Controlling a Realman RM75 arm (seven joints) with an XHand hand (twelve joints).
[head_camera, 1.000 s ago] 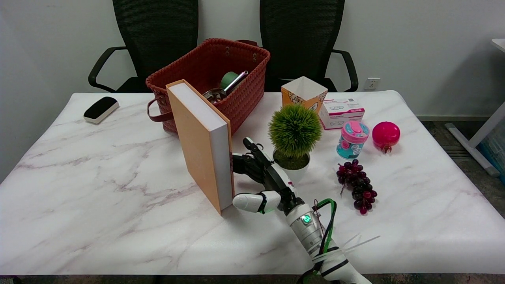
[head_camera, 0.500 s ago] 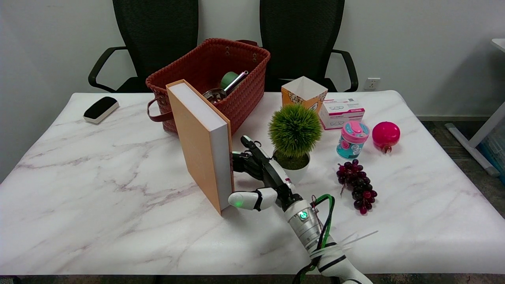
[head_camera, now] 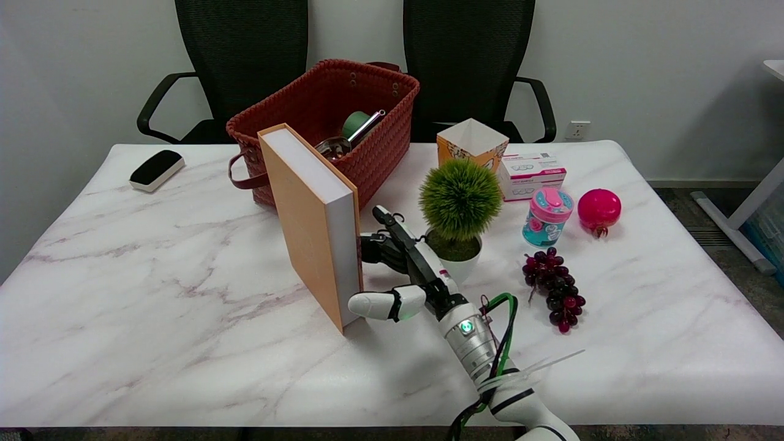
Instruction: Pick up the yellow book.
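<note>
Frame centre-left: the yellow book [head_camera: 309, 228] stands on edge on the marble table [head_camera: 153, 294], in front of the red woven basket [head_camera: 367, 116]. Just right of it, the right hand [head_camera: 401, 275] has fingers against the book's far cover and thumb at its page edge; whether it truly grips cannot be told. Further right: potted plant [head_camera: 458, 202], grapes [head_camera: 554, 288].

The yellow book [head_camera: 312, 226] stands upright and hides the fingertips of the right hand [head_camera: 401, 269] behind its far side, so contact there cannot be told. The book also covers part of the woven basket [head_camera: 373, 153], whose contents are only partly visible. The right arm [head_camera: 520, 404] is cut off by the bottom edge.
</note>
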